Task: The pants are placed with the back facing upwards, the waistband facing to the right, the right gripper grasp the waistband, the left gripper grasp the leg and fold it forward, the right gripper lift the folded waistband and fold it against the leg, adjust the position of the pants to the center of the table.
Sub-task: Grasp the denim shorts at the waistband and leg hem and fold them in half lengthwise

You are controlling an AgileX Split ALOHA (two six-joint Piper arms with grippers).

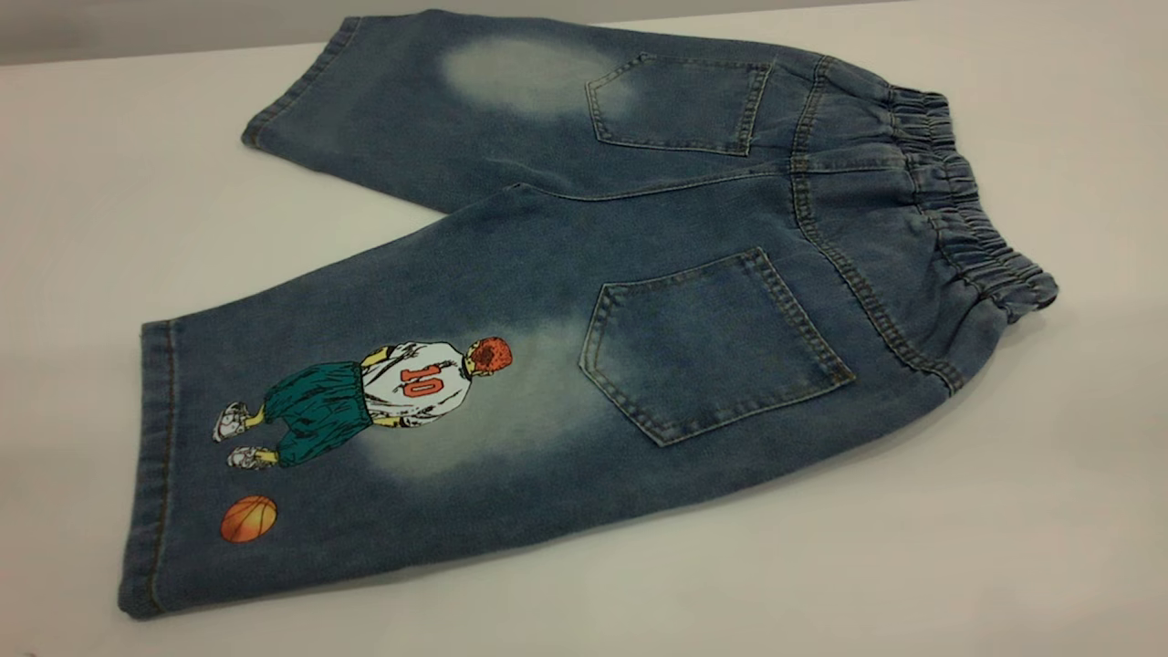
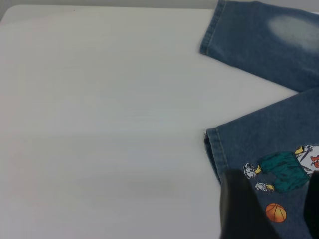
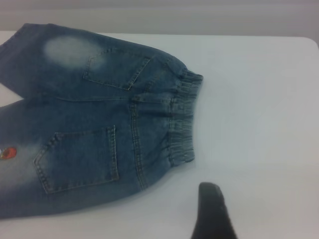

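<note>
The pants [image 1: 639,237] lie flat on the white table [image 1: 912,566], back pockets up. The ruffled waistband [image 1: 967,201] is at the right. The leg [image 1: 365,438] with the number 10 player print reaches to the near left. Neither gripper shows in the exterior view. In the left wrist view my left gripper [image 2: 276,211] is open, hovering above the printed leg [image 2: 279,149] near its hem, with the orange ball between its dark fingers [image 2: 239,209]. In the right wrist view my right gripper [image 3: 269,219] is open above bare table, apart from the waistband [image 3: 183,119]; only one finger [image 3: 212,214] shows.
The plain leg [image 1: 383,109] spreads toward the far left, leaving a V-shaped gap of table between the two legs. Bare white tabletop [image 2: 99,124] surrounds the shorts. The table's far edge [image 1: 137,50] runs just behind the plain leg.
</note>
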